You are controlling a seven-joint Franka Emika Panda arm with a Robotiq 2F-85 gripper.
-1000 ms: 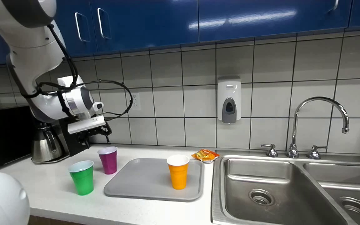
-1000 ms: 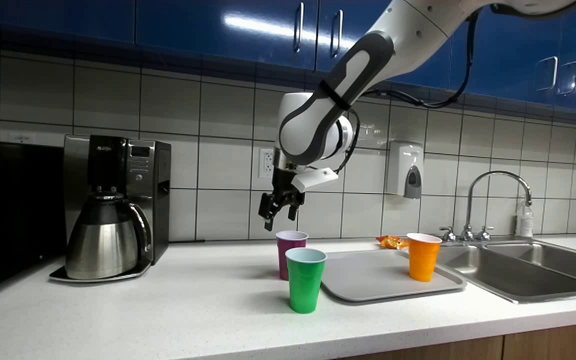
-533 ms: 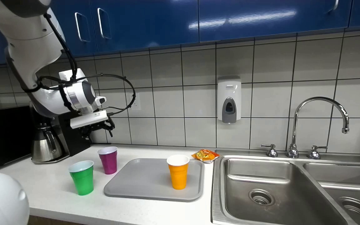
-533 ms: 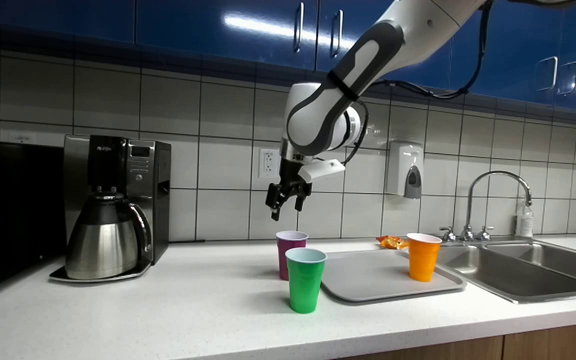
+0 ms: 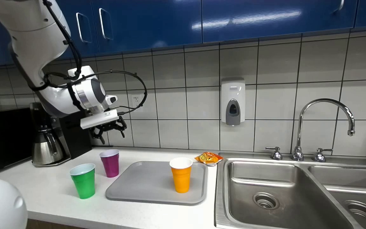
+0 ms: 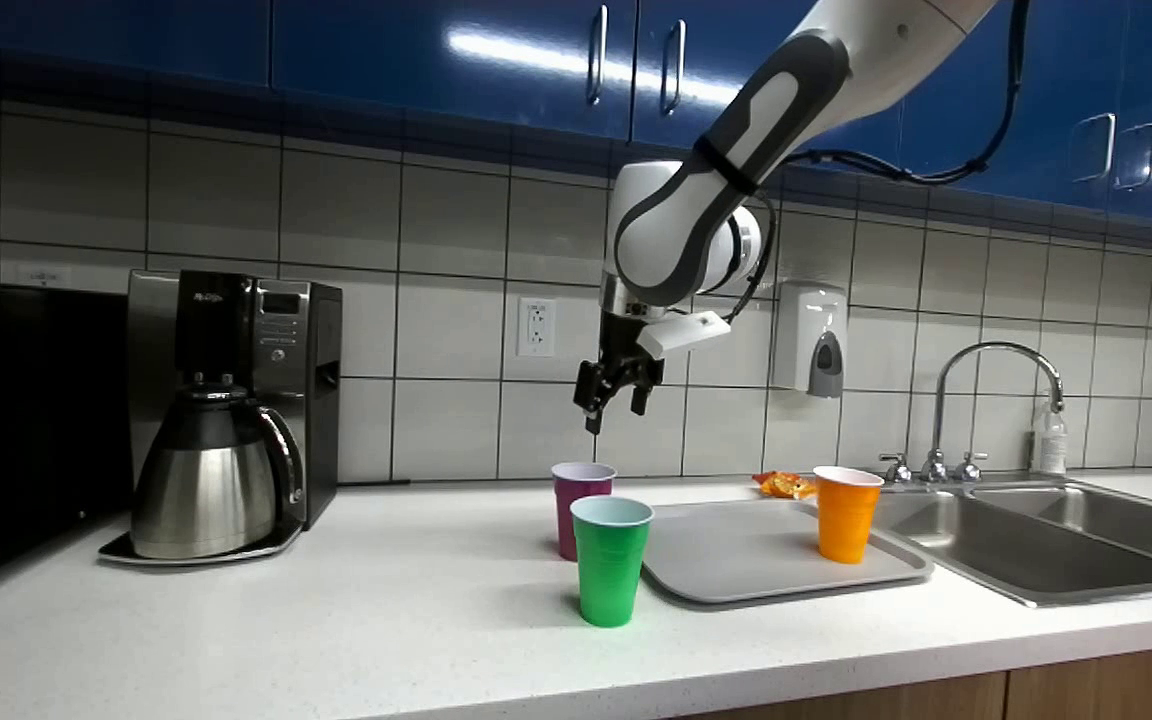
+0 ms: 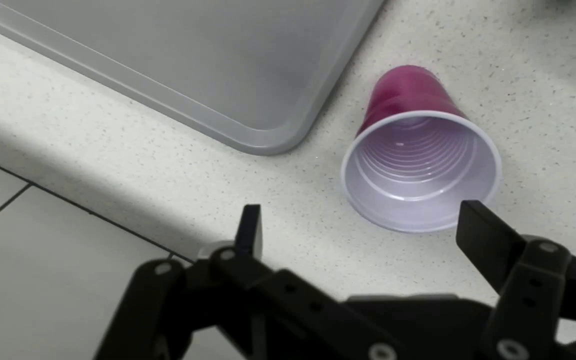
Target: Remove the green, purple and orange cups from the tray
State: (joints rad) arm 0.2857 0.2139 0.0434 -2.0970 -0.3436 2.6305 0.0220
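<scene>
Above counter, jaws risen, seemingly nearer tray

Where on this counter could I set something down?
Mainly the bare counter between the coffee maker and the green cup; also the tray, between the orange cup and the edge nearest the purple cup. It's crowded where the bag sits near tray and sink.

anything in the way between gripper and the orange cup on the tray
Nothing visible stands between the open gripper and the orange cup; the purple cup and green cup stand on the counter, off that path.
</scene>
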